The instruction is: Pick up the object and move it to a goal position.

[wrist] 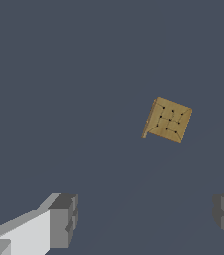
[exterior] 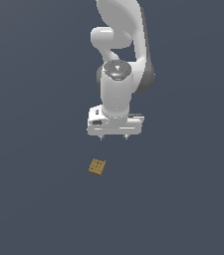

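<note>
Block [exterior: 97, 167] lies just below frame centre on the floor [exterior: 29, 199], apparently untouched; gripper [exterior: 114, 137] hangs above, jaws wide.

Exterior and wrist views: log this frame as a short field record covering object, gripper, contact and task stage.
object: tan-brown square block with dark dots, lying flat on the grey surface
gripper: gripper open, fingers pointing down
contact: none; block lies apart from the fingers
offset: block below the gripper in the exterior view, slightly toward that view's left
task stage: not yet grasped
</note>
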`<act>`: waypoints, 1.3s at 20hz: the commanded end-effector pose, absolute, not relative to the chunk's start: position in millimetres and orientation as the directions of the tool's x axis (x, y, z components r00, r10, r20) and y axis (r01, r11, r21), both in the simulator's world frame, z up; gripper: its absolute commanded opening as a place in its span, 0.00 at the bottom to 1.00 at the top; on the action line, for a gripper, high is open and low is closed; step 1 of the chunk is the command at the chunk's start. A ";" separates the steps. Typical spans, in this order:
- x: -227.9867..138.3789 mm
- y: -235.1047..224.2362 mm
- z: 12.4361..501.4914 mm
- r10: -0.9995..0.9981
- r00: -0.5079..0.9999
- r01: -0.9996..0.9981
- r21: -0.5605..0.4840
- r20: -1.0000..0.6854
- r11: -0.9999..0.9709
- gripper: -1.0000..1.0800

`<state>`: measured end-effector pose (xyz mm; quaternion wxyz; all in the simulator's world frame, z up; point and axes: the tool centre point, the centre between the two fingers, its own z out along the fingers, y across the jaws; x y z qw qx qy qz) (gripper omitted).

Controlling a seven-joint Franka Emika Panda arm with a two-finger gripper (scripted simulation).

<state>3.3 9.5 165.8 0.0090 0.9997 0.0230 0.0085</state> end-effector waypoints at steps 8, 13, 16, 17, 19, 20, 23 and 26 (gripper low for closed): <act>5.7 25.7 176.0 0.085 0.996 0.084 0.004 0.021 -0.996 0.96; 5.4 28.6 178.2 0.093 0.995 0.093 0.003 0.022 -0.996 0.96; 7.8 25.4 174.7 0.079 0.997 0.079 0.002 0.021 -0.997 0.96; 9.3 24.0 172.9 0.073 0.997 0.073 0.001 0.021 -0.997 0.96; 12.9 20.2 168.1 0.055 0.998 0.055 0.000 0.020 -0.999 0.96; 15.1 17.7 165.1 0.043 0.999 0.043 -0.001 0.019 -0.999 0.96; 22.9 8.3 153.6 0.001 1.000 0.001 -0.003 0.017 -1.000 0.96; 32.3 -4.3 138.1 -0.053 0.998 -0.053 -0.005 0.013 -0.999 0.96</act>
